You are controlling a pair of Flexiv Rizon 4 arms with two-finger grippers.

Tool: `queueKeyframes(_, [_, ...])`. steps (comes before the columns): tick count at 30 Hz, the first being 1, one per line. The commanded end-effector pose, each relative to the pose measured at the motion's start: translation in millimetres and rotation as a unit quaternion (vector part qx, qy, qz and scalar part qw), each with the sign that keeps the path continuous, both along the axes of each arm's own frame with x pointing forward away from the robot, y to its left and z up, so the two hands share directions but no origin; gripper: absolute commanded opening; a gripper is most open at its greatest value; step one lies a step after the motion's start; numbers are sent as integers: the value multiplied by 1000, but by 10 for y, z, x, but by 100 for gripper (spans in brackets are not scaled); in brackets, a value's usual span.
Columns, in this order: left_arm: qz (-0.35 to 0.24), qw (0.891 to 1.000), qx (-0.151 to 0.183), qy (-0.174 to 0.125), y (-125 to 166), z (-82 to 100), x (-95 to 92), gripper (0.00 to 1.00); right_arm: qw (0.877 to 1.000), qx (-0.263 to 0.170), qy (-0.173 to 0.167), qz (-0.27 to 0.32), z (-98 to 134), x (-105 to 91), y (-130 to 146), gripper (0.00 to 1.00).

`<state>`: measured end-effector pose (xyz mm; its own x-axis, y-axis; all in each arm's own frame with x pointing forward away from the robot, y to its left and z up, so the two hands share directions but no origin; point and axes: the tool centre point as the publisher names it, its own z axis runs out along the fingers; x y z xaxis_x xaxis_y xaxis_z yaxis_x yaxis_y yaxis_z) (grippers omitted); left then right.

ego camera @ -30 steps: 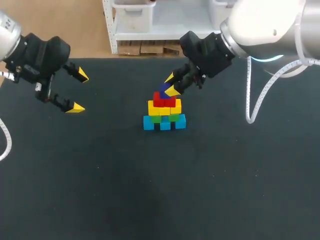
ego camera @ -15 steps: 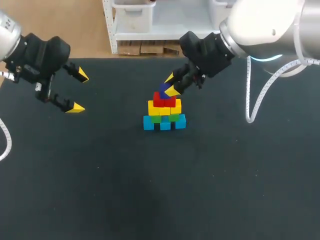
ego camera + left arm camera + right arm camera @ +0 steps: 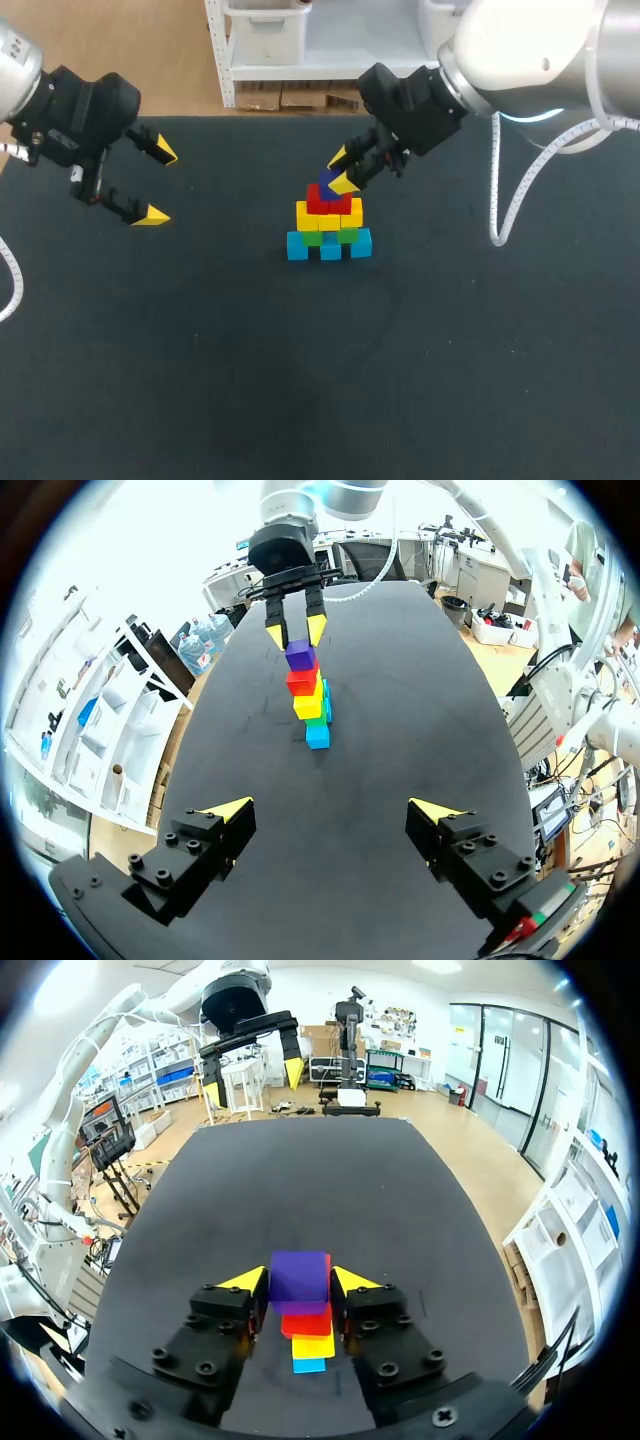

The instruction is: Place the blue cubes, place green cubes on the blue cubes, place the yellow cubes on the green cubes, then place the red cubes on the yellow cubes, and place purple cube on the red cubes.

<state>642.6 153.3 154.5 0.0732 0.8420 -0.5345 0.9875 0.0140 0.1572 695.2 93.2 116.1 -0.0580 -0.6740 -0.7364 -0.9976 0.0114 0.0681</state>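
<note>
One boxy purple cube [image 3: 299,1272] is pinched in our right gripper [image 3: 299,1281]. Our left gripper [image 3: 330,809] gapes, seeing the tower [image 3: 314,706] side-on.

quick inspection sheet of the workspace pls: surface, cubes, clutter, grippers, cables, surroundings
surface: black table.
job's things: one stack mid-table, with blue cubes at the base, then green cubes, yellow cubes, red cubes, and the purple cube topmost.
clutter: nothing seen.
grippers: right gripper shut on the purple cube; left gripper open, off to the side, holding nothing.
cables: right arm's white cable and left arm's white cable, both apart from the stack.
surroundings: nothing seen reaching over the table.
</note>
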Motion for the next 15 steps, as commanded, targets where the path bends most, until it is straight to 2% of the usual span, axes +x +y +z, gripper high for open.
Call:
queueKeyframes(1, [-2,1000,-3,-2,17,-11,-8,100,1000,1,2,1,-7,27,12,42])
queueKeyframes(15, [-2,1000,-3,-2,17,-11,-8,100,1000,3,2,4,-19,60,19,45])
